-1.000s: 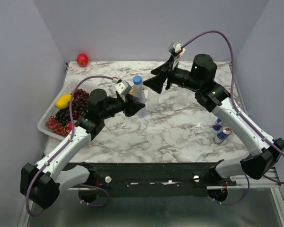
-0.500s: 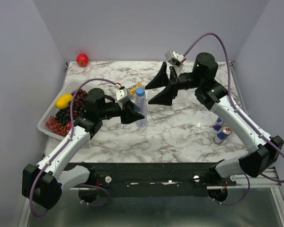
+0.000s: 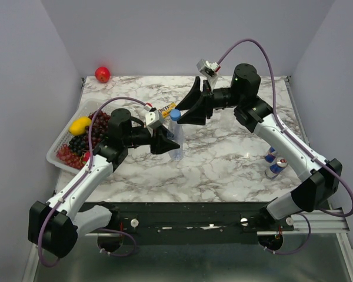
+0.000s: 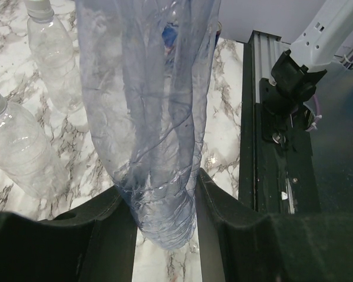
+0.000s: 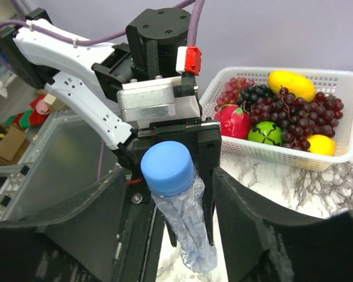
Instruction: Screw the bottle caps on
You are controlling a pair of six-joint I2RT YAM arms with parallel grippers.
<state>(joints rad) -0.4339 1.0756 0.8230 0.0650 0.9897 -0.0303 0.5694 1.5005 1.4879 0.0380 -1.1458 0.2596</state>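
Bottle [image 4: 159, 117] w/ blue cap [image 5: 167, 167] clamped upright in left claw [image 4: 165, 205].

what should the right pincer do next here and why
Probably close the right pincer on the blue cap: its open fingers flank the cap in the wrist view, and the left pincer holds the slim bottle.

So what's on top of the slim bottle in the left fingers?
A blue cap sits on the slim bottle. It covers the neck, so how far it is screwed down cannot be seen.
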